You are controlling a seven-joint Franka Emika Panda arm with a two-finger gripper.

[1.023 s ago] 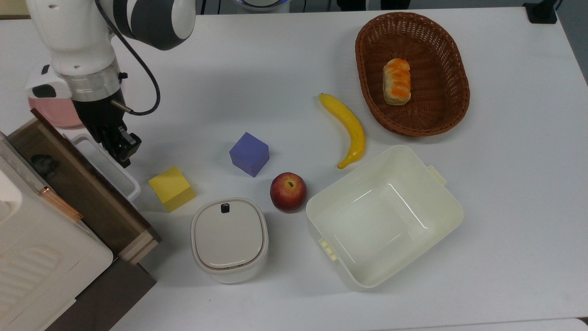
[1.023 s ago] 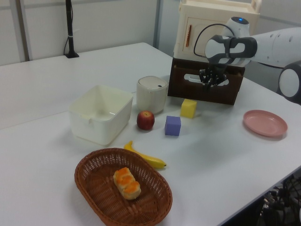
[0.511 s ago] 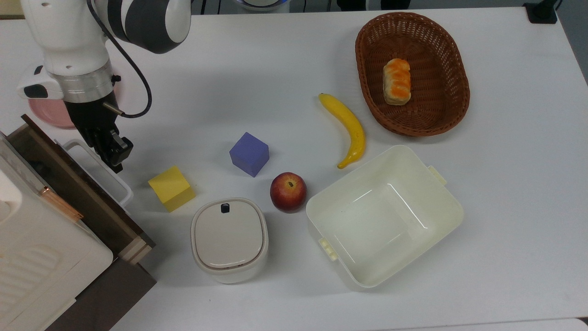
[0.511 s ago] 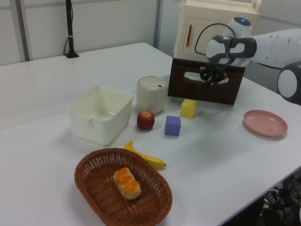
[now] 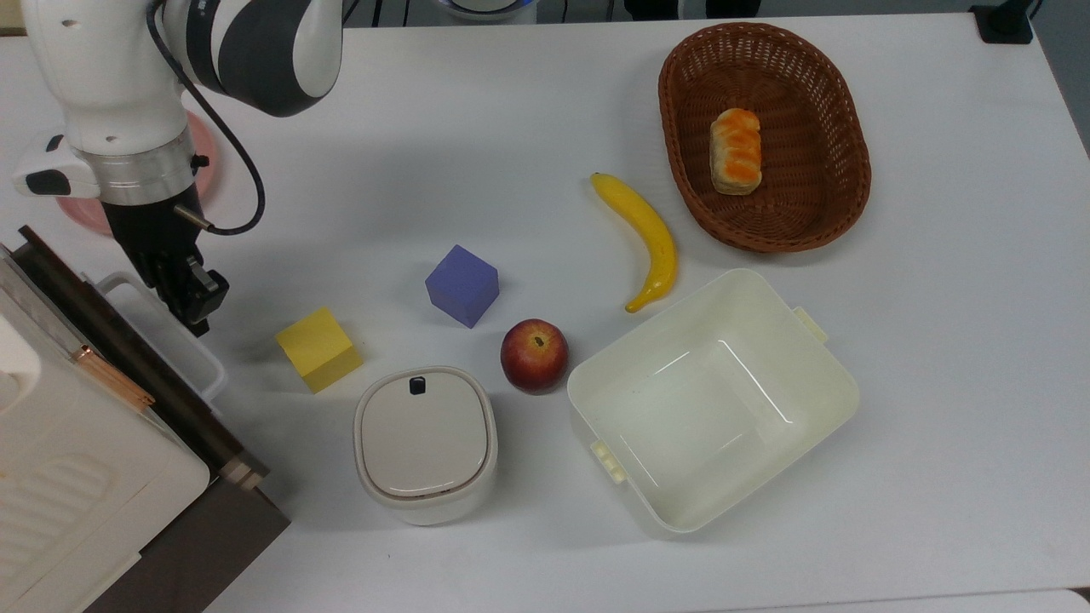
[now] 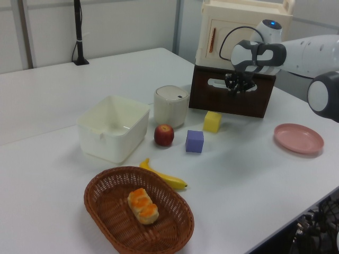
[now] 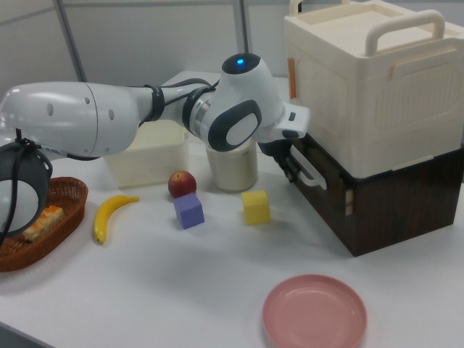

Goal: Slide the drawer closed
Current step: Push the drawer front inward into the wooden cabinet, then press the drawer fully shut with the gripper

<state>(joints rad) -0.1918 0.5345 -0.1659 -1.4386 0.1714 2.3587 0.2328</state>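
One arm's gripper is pressing against the white handle of the drawer at the top view's left edge, and I'm seeing it nearly flush under the cream cabinet. The fingers are mostly closed. Yellow cube is sitting nearby.

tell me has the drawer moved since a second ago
Yes. The drawer slid toward the top view's left, farther from the yellow cube, under the cream cabinet.
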